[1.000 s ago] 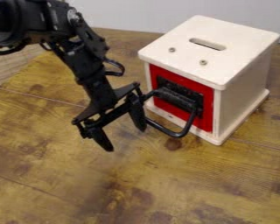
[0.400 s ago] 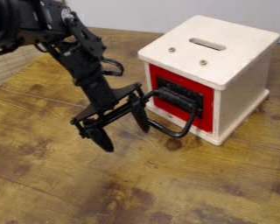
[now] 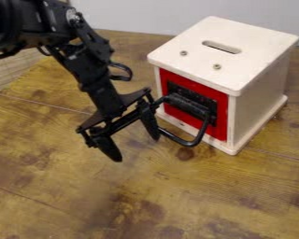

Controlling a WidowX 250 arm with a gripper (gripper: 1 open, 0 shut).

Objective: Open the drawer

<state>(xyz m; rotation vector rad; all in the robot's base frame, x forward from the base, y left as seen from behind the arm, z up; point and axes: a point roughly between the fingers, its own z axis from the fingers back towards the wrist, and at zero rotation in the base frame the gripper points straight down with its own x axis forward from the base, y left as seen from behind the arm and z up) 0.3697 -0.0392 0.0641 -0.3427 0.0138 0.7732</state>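
No readable writing or brand anywhere. Black end effector (image 3: 128, 131) spread wide, 2 fingers apart, gripping nothing, low over worn, grainy wooden desk (image 3: 64, 196). Just right of it, glossy red drawer (image 3: 190, 105) with rounded black loop handle (image 3: 186, 127), shut in cream wooden box (image 3: 246, 65) with slotted top.

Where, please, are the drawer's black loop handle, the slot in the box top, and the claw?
loop handle (image 3: 190, 131), camera view, its lower front bar.
slot (image 3: 220, 45), camera view, middle of the opening.
claw (image 3: 131, 137), camera view, midway between its fingertips.
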